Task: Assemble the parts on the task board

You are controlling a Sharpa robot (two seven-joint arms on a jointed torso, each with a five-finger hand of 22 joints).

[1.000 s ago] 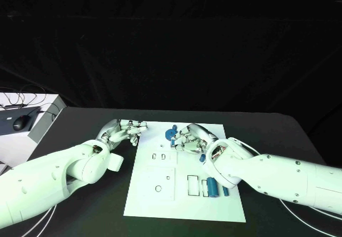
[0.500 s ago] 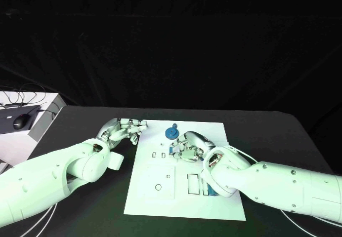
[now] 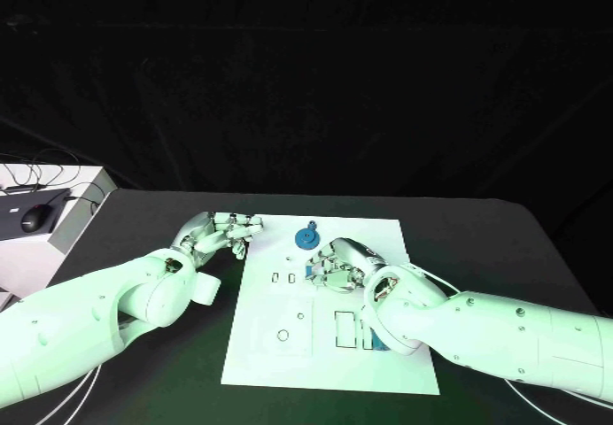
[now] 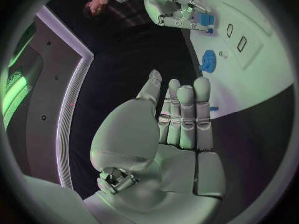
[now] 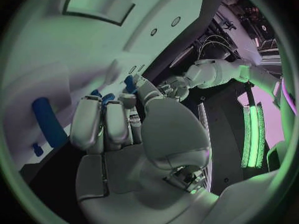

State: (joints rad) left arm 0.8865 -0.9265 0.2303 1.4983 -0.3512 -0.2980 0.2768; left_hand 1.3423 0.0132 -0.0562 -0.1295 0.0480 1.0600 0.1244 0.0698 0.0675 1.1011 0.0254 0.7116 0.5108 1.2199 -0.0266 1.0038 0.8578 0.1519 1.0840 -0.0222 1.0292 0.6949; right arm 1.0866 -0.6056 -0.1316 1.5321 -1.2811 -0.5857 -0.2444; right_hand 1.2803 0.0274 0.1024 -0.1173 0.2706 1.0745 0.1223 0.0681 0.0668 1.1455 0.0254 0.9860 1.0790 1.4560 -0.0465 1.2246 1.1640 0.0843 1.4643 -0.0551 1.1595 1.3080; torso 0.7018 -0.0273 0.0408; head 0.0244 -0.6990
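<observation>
The right hand (image 3: pixel 337 263) has drawn back from the blue gear (image 3: pixel 306 237), gripping a small blue part (image 4: pixel 206 19) to seat in the task board (image 3: pixel 288 354), while the left hand (image 3: pixel 228 232) rests open beside the board's edge.

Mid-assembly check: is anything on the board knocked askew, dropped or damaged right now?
Nothing stands out. The task board lies flat on the table. The blue gear sits on the board's far edge, the right hand holds a small blue part over the board, and the left hand rests beside it, holding nothing.

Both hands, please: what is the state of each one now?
Left hand: open, fingers straight, holding nothing.
Right hand: holding a small blue part over the task board.
</observation>
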